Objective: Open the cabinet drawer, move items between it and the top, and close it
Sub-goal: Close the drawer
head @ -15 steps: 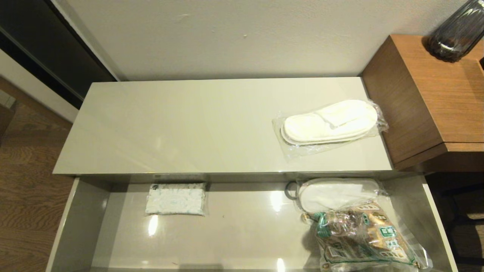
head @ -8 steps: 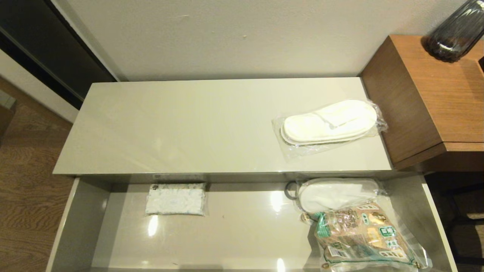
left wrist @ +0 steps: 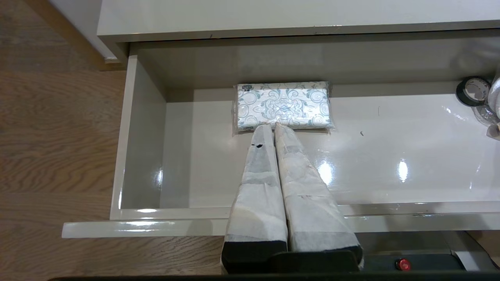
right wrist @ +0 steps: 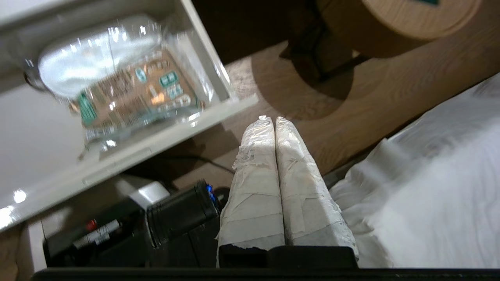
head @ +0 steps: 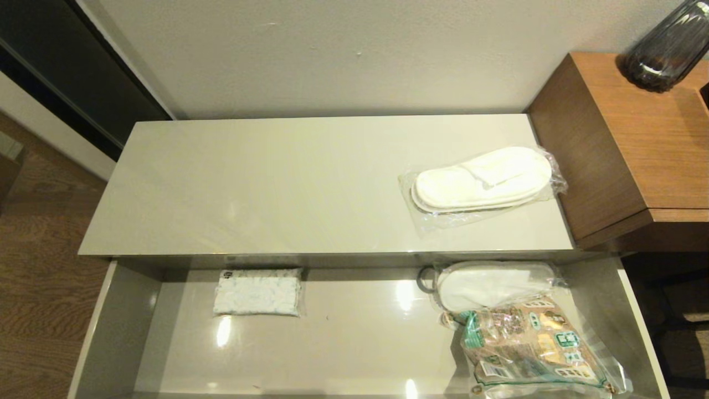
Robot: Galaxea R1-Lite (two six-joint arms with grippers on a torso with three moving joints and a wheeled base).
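The wide beige-grey drawer (head: 365,338) stands pulled out below the glossy cream top (head: 277,188). One bagged pair of white slippers (head: 483,178) lies on the top's right end. A second bagged pair (head: 490,284) lies in the drawer's right part, half under a brown-and-green printed bag (head: 532,346). My left gripper (left wrist: 273,125) is shut and empty, held above the drawer's front, its tips pointing at a small white patterned packet (left wrist: 282,105). My right gripper (right wrist: 272,118) is shut and empty, out beyond the drawer's right front corner over the wood floor. Neither arm shows in the head view.
A taller brown wood-grain unit (head: 637,144) with a dark glass vase (head: 667,47) stands right of the cabinet. A black tape roll (left wrist: 472,90) lies in the drawer by the slippers. White bedding (right wrist: 437,195) and part of my base (right wrist: 129,226) lie near the right gripper.
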